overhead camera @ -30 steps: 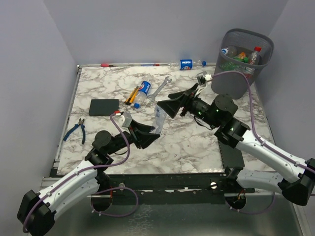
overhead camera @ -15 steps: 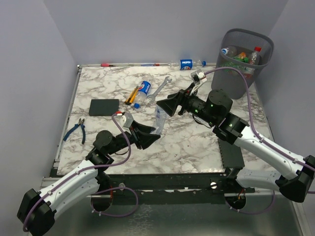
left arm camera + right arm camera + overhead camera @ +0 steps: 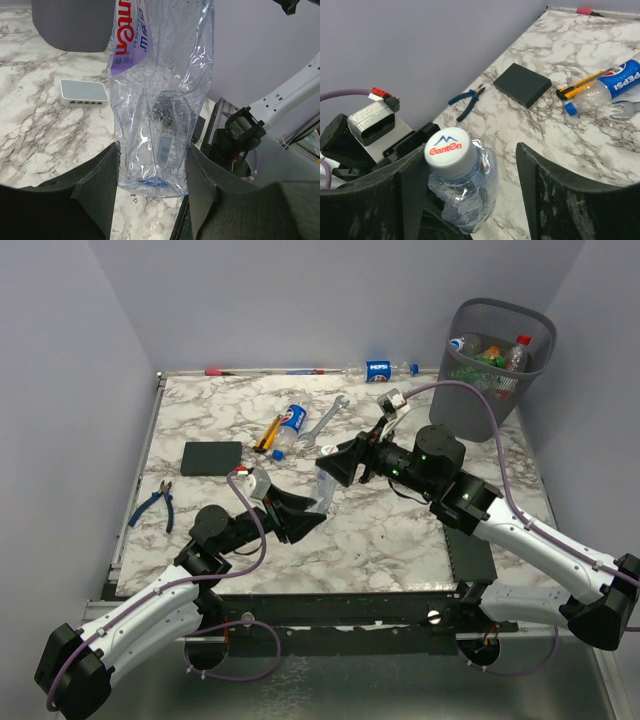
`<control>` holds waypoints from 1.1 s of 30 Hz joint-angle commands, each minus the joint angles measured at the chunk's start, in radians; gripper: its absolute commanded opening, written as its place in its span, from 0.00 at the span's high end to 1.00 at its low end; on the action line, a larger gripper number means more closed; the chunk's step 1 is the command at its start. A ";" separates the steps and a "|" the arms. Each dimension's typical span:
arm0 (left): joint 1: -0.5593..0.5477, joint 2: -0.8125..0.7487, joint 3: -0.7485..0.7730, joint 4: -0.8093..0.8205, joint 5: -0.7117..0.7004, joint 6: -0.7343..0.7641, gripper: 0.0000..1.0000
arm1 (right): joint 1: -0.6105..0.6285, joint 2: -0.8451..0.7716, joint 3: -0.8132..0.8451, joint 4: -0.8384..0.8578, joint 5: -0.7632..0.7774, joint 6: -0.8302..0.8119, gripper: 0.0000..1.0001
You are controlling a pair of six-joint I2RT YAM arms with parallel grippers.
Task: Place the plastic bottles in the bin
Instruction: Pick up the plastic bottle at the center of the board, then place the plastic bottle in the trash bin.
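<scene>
Several small plastic bottles (image 3: 490, 352) already lie in the tall dark-grey wire-mesh bin (image 3: 465, 415) at the upper right of the top view, so you are well into the job but not finished.

The bottle in hand is a crumpled clear plastic bottle with a white Ganten cap (image 3: 325, 485), held upright above the marble-patterned tabletop (image 3: 400, 530) at the centre of the frame. Your left gripper (image 3: 312, 508) is clamped on its lower end, both fingers pressed into its sides in the left wrist view. Your right gripper (image 3: 470, 165) brackets the cap and neck with its jaws spread. One finger is clearly off the plastic, so it grasps nothing yet. This looks like a hand-over not yet completed.

Two more remain on the table: a blue-labelled Pepsi bottle (image 3: 290, 425) at upper centre, beside the yellow-handled utility knife (image 3: 268, 435), and a clear Pepsi-labelled bottle (image 3: 380, 370) along the far edge.
</scene>
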 commanded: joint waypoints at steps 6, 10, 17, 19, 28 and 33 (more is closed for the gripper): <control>-0.005 0.006 0.001 0.031 0.004 0.006 0.81 | 0.011 0.036 0.017 -0.076 -0.013 -0.016 0.66; -0.005 0.004 -0.001 0.030 -0.015 0.006 0.71 | 0.011 0.037 0.013 -0.085 -0.019 -0.020 0.88; -0.004 -0.051 -0.001 -0.024 -0.132 0.018 0.01 | 0.011 -0.008 0.023 -0.132 0.035 -0.041 1.00; -0.005 -0.080 0.001 -0.053 -0.186 0.029 0.01 | 0.011 -0.028 0.064 -0.181 0.077 -0.070 1.00; -0.004 -0.210 0.003 -0.178 -0.473 0.088 0.01 | 0.002 -0.011 0.503 -0.480 0.632 -0.360 1.00; -0.004 -0.264 -0.008 -0.201 -0.565 0.105 0.01 | -0.261 0.048 0.695 -0.425 0.745 -0.452 1.00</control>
